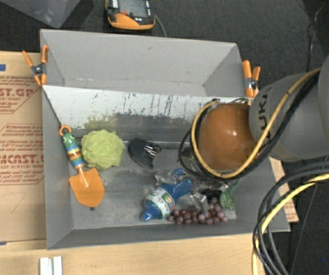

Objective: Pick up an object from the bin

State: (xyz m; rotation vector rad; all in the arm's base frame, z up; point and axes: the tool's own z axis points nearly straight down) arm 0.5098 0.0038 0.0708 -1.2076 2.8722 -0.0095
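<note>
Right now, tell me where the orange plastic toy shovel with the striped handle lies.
In the camera view the orange shovel lies along the grey metal bin's left wall, just left of the fuzzy light-green ball.

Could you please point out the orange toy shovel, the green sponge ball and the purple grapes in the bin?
orange toy shovel (87,189): camera view, middle of its orange blade.
green sponge ball (102,149): camera view, centre of the ball.
purple grapes (197,215): camera view, middle of the bunch.

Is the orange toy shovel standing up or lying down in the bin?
Lying down: the orange toy shovel lies flat on the left floor of the bin, striped handle toward the back wall.
</note>
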